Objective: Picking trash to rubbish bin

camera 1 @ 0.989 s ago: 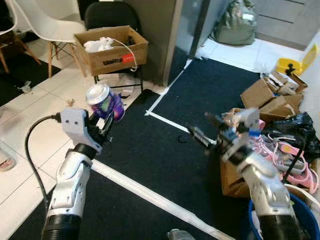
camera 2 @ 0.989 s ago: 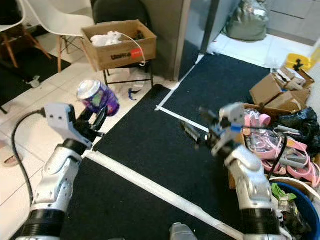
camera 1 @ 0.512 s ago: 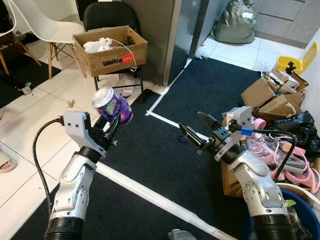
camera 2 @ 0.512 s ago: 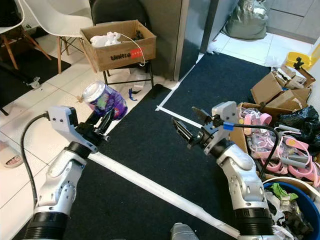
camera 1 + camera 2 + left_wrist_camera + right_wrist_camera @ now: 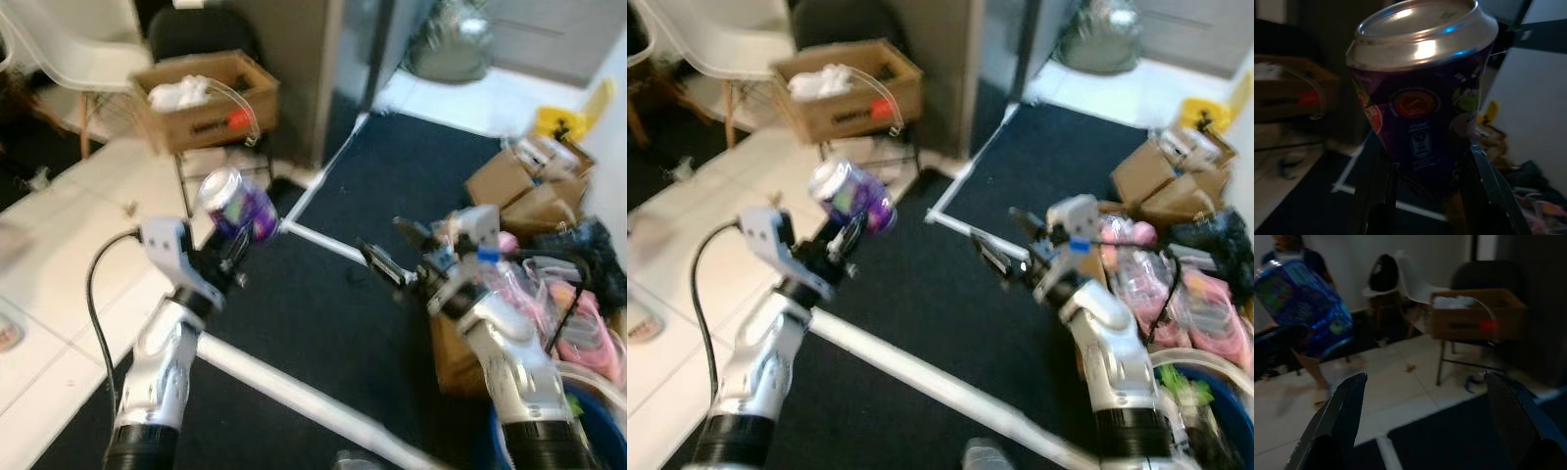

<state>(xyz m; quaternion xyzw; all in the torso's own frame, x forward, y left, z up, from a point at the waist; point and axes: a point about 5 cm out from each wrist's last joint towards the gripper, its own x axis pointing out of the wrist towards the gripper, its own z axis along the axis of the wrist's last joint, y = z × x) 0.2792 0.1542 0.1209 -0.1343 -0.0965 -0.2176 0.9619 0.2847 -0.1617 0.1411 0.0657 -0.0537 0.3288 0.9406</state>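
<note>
Purple can [image 5: 238,204] clamped in raised left tool [image 5: 231,250].

Trash item: you have a purple drink can [image 5: 239,204] with a silver top and printed labels on its side.
Can state: it looks dented and crumpled, as far as the blur lets you judge.
Can pose: it is tilted, silver top facing up and toward your left.
Can location: it is held off the floor between the fingers of your left end effector [image 5: 231,251].
Rubbish bin: the blue bin [image 5: 1227,403] sits at your lower right, already holding scraps.
</note>
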